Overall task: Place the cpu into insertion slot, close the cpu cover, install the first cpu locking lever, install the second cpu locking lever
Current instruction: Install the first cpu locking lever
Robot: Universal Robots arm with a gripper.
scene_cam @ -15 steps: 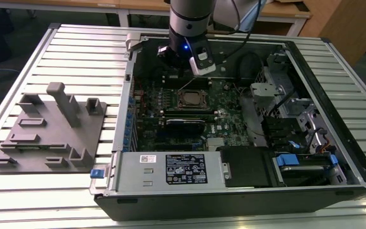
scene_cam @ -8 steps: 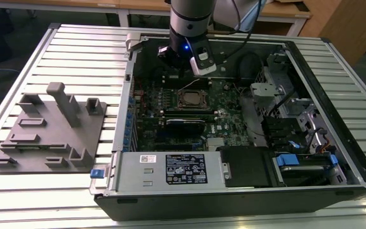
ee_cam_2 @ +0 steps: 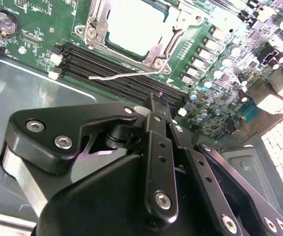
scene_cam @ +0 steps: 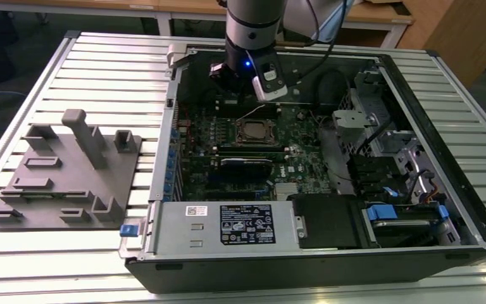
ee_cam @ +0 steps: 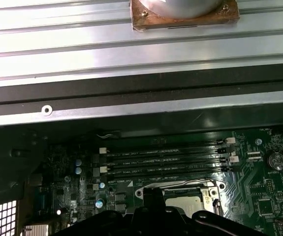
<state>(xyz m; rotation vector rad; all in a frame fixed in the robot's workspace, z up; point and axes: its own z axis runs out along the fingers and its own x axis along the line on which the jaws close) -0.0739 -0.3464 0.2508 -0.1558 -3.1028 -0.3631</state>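
**Status**
- The tool point(ee_cam_2: 159, 101) has its fingertips brought together, and nothing is held between them.
- It hangs inside the case point(scene_cam: 450, 120), which stands on the table point(scene_cam: 108, 69). It is just past the memory slots point(ee_cam_2: 82, 56), on their side away from the slot point(scene_cam: 255, 132).
- The cpu point(ee_cam_2: 131, 24) sits in the slot, and its pale top shows through the window of the cover point(ee_cam_2: 167, 43).
- The cover appears to lie flat on the cpu.
- One wire lever point(ee_cam_2: 126, 75) is unlatched. It runs along the edge of the slot that faces the memory slots, with its bent end toward the tool, near the tips but apart from them.
- Whether the other lever is latched cannot be told.

**Hazards, as judged from this state**
- **Slip:** the lever is thin, round wire. Closed tips pushing on it give little contact, so it may skate sideways and spring back up.
- **Missed catch:** if the lever is pressed down without also being moved sideways under its retaining tab beside the slot, it will not lock and the cover will stay unclamped.
- **Collision:** the tips hang close over the memory slots and their white end clips. The capacitors point(ee_cam_2: 205, 64) stand near the slot on another side. Descending too far, or off line, could strike either.
- **Seating:** if the cpu is not square in the slot, clamping force from the lever could damage the contacts under it. The seating cannot be confirmed from here
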